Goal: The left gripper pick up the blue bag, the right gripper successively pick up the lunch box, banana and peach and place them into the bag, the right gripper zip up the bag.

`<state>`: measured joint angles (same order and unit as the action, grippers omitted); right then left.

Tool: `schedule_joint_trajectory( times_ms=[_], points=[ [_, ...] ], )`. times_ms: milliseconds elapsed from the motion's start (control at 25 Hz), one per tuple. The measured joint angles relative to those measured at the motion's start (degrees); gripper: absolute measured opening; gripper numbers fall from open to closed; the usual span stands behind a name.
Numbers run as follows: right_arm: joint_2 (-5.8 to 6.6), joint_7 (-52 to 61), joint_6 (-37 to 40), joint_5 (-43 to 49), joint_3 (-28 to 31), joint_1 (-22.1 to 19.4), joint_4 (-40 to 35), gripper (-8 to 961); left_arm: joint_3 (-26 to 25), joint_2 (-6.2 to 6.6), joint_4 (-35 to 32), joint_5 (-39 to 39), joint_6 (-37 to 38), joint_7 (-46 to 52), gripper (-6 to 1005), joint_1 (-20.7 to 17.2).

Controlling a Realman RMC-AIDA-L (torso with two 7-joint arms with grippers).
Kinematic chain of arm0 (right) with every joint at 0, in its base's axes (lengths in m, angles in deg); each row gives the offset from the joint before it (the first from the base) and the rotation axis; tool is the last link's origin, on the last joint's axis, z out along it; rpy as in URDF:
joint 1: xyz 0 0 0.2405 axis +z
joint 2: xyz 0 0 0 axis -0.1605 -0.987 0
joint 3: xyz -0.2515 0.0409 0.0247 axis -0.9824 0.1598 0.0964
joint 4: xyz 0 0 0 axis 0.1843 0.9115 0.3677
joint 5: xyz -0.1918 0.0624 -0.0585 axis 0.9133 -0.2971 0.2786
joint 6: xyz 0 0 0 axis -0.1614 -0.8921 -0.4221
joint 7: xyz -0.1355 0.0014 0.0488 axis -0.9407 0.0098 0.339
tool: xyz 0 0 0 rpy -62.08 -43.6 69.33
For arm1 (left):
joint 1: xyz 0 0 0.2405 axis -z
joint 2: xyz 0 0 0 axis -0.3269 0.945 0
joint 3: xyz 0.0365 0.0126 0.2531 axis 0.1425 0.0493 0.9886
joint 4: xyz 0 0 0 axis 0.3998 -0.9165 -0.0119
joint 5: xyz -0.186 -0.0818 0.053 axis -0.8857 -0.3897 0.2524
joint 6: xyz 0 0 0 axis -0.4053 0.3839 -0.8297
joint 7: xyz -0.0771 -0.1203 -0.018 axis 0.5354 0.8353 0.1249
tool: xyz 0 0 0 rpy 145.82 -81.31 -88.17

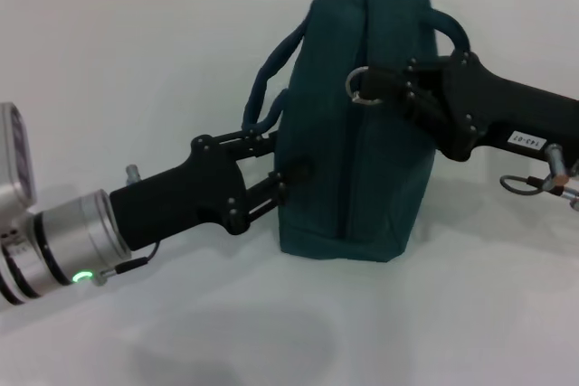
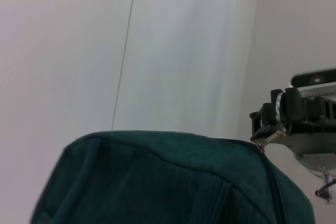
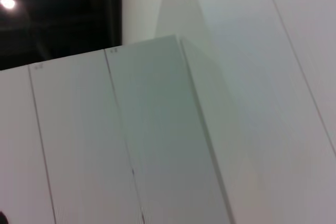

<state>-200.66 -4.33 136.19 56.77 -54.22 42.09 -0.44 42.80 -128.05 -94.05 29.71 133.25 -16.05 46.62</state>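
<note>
Both grippers on blue bag point(image 1: 357, 133), frame centre: right gripper point(image 1: 384, 88) closed on zip ring point(image 1: 360, 86); left gripper point(image 1: 288, 167) part open at side fabric.

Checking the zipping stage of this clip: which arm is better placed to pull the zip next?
The right. Its pincer is already at the silver zip ring near the top of the bag. The left pincer is at the bag's side, low down, apparently steadying it.
</note>
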Motion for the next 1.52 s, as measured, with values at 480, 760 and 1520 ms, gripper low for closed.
schedule_joint_trajectory(
  times_ms=[480,760,1520],
  points=[
    [0.47,0.07,-9.34,-4.78,1.79,0.34,-0.37,18,0.04,1.84,-5.1,0.45,3.58,1.7,346,-2.18],
    [0.36,-0.09,-11.39,-5.06,3.75,0.16,-0.25,18,0.02,1.78,-5.13,1.93,3.7,1.93,110,-2.12],
    [0.23,-0.12,-10.91,-4.52,2.43,-0.04,0.05,18,-0.53,-0.94,1.84,-7.38,3.1,1.96,330,-2.75]
  ],
)
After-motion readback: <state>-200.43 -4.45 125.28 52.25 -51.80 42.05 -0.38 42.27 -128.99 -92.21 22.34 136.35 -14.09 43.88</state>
